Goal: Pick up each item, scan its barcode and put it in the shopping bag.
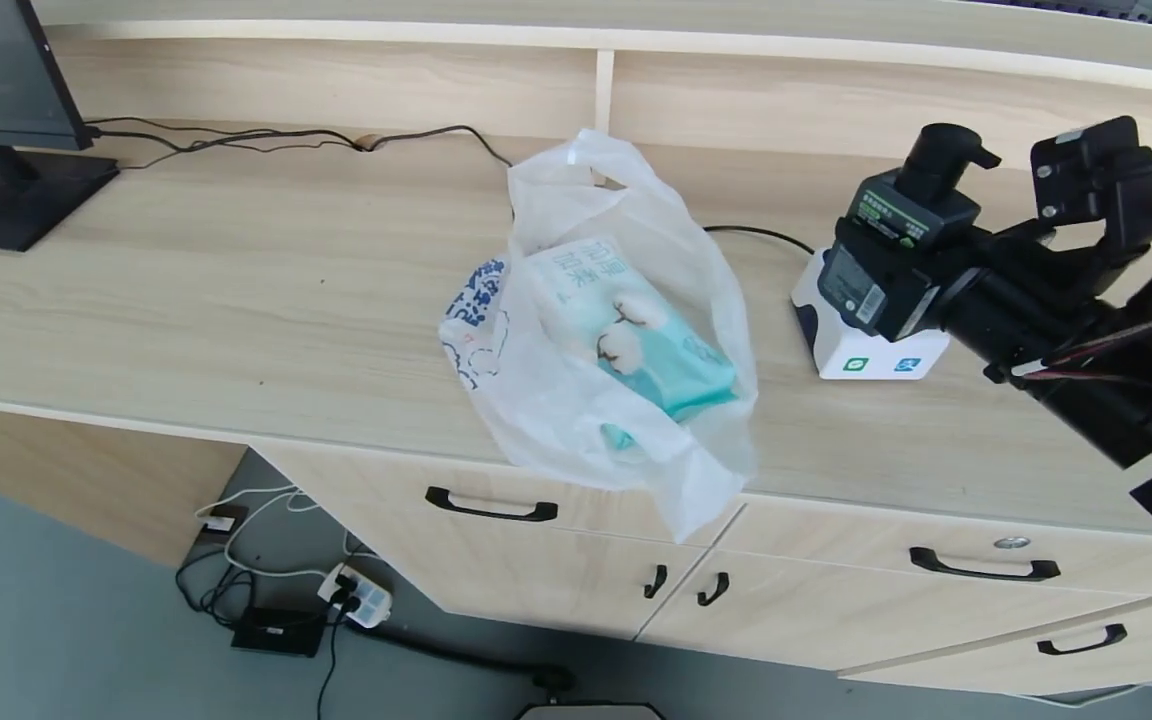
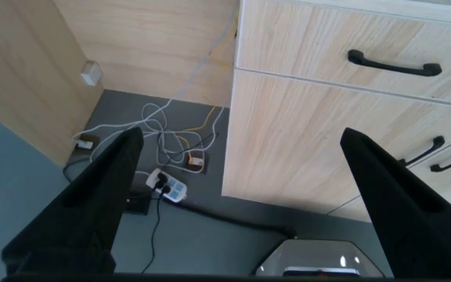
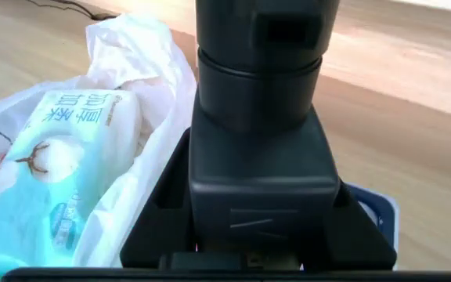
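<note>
Where the right gripper (image 1: 941,300) is closed on its load, a squat black plastic pump bottle (image 1: 898,232) with a barcode label is held tilted over the white box-shaped scanner with blue edges (image 1: 871,350); whether the two touch cannot be told. Beside the scanner, on the pale wood-grain counter (image 1: 236,300), a crinkled translucent white plastic shopping bag (image 1: 556,420) lies slumped, and a soft teal-and-white tissue pack (image 1: 626,330) is seen through its film. The bottle's smooth round neck is shown close up by the right wrist view. The left gripper (image 2: 241,196) is spread wide and holds nothing, higher than the counter top, facing flat wooden drawer fronts (image 2: 327,110) and tangled cables (image 2: 171,141) on grey floor.
</note>
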You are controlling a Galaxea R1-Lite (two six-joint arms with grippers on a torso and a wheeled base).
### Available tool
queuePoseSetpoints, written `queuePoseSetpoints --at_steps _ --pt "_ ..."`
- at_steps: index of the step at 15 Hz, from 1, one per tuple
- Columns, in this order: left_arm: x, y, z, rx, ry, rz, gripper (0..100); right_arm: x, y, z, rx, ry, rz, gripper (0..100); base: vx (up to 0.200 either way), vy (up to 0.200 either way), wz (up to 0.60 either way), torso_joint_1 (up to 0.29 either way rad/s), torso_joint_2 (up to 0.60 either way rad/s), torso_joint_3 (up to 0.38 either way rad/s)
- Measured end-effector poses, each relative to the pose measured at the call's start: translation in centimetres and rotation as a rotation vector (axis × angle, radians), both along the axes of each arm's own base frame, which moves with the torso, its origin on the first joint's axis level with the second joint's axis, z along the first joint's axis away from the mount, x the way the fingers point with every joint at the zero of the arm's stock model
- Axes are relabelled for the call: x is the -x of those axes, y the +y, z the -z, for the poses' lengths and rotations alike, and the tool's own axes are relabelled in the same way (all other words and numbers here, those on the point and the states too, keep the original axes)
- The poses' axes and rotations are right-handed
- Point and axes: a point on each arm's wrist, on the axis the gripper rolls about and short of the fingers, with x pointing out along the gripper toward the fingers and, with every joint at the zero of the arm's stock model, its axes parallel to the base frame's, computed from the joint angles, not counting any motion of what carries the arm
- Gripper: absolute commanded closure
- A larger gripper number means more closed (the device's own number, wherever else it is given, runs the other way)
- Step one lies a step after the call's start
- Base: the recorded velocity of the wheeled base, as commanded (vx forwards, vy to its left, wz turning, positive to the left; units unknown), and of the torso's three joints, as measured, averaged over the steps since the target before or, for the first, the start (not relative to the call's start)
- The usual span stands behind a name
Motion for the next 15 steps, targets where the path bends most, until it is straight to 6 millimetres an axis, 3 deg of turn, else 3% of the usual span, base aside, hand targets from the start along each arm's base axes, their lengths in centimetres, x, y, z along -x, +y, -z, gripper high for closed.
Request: queuePoseSetpoints --at_steps 4,9,15 --pt "0.0 0.0 0.0 0.000 0.000 0.001 0 -2.3 -1.6 -2.0 0.309 -0.238 -0.003 100 0.000 0.000 0.00 0.000 0.00 0.000" --pt "0.0 0.0 0.0 -0.003 -0.002 0.001 0 -3.2 -3.0 -1.2 0.593 -0.386 0.062 100 0.000 0.000 0.00 0.000 0.00 0.000" --pt "0.0 0.0 -0.1 0.005 -0.006 0.001 0 -5.1 -5.0 0.4 0.706 -0.429 0.052 100 0.000 0.000 0.00 0.000 0.00 0.000"
